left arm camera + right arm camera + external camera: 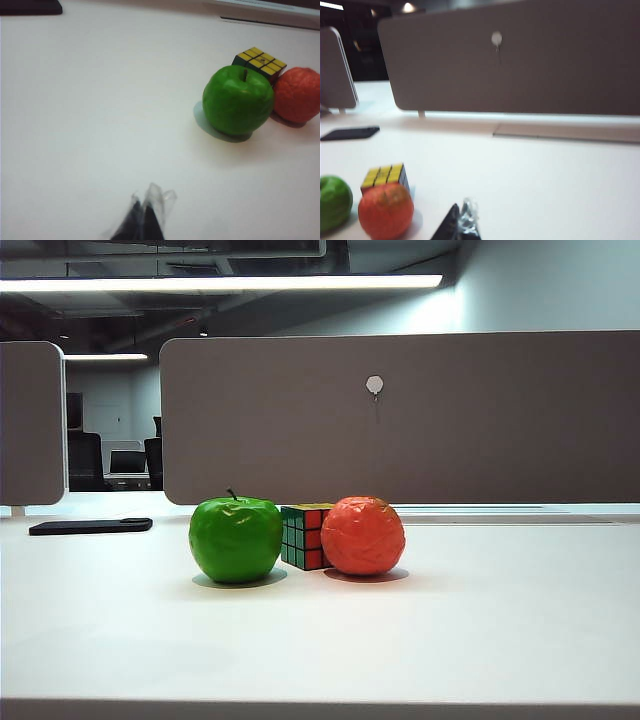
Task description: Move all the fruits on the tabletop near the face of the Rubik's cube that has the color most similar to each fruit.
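A: Left claw (145, 215) pinched shut, empty, over bare table (480, 640), apart from the fruit. Right claw (460, 222) likewise shut, empty, high over the table.

B: Green apple (236, 539) touches the Rubik's cube (305, 536) on its green side; orange-red fruit hugs the red face, mid-table.

A: Sorting looks done. Next move, probably just parking both arms.

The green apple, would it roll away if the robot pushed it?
Probably a little. The green apple is round and glossy, so it may roll or slip. It touches the Rubik's cube, so a push that way would likely shove the small cube too.
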Motion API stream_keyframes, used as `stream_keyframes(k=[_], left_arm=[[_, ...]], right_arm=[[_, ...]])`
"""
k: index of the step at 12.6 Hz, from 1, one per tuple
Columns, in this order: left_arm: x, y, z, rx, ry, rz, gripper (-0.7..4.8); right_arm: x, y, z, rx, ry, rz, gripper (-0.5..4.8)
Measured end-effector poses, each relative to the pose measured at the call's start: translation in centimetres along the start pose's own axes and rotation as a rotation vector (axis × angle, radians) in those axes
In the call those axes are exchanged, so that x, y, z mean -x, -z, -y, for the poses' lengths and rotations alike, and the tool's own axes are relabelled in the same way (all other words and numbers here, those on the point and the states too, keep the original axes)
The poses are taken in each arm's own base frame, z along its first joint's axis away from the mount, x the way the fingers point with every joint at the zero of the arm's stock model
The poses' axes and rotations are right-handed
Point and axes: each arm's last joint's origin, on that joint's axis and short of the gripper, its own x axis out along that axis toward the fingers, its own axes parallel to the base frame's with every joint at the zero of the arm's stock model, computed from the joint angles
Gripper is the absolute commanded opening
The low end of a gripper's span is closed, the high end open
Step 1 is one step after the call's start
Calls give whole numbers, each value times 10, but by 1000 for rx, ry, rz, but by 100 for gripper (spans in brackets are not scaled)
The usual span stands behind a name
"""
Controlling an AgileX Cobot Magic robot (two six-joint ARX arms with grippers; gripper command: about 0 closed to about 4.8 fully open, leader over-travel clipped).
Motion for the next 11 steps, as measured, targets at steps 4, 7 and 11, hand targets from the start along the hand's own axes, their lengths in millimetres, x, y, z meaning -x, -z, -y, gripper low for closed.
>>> stream_keyframes(k=[4, 7, 11], left_arm=[[0, 0, 0, 17, -7, 1, -5], [-5, -1, 3, -9, 148, 95, -5], [-5, -1, 3, -154, 121, 106, -5]], right_arm=[[0, 6, 1, -5, 7, -65, -5], [0, -1, 0, 1, -8, 6, -6], [0, -1, -1, 34, -27, 4, -6]])
